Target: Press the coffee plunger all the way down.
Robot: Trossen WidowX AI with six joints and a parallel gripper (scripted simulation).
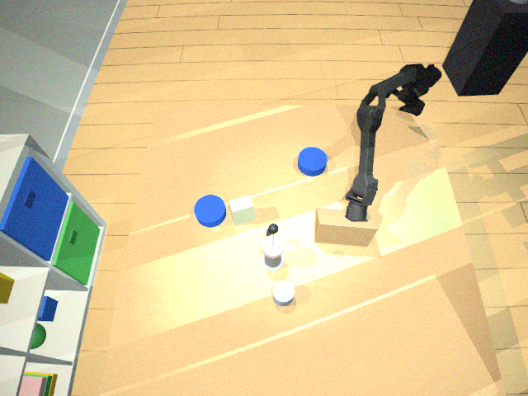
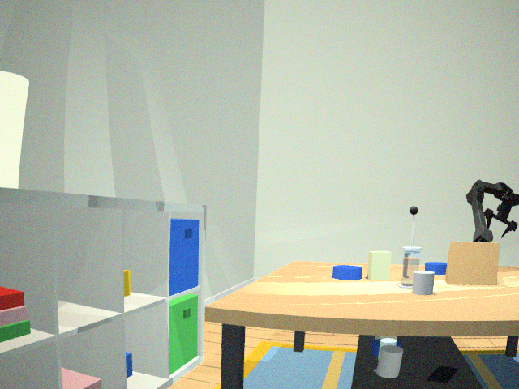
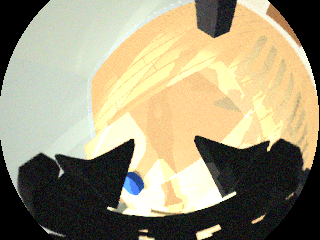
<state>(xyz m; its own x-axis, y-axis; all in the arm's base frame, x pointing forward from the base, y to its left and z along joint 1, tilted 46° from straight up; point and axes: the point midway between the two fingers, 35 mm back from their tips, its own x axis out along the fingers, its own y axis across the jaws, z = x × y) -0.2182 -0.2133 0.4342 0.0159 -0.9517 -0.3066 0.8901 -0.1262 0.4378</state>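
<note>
Top view: cam high above, looking steeply down on the wooden table (image 1: 256, 332), shelf unit (image 1: 42, 264) at lower left of frame, arm (image 1: 367, 140) at upper right. Wide, far off.

Exterior view: cam low, near the shelf unit (image 2: 105, 292), looking across at abt table height; table (image 2: 356, 309) sits lower right, large and fairly near, arm (image 2: 482, 213) at far right edge.

Wrist view: round fisheye on the arm, close, looking past two dark fingers down at tabletop and floor.

Shared: top & exterior both show shelf, table, arm. Wrist & top both show the dark block (image 3: 215, 3) (image 1: 486, 46).
</note>
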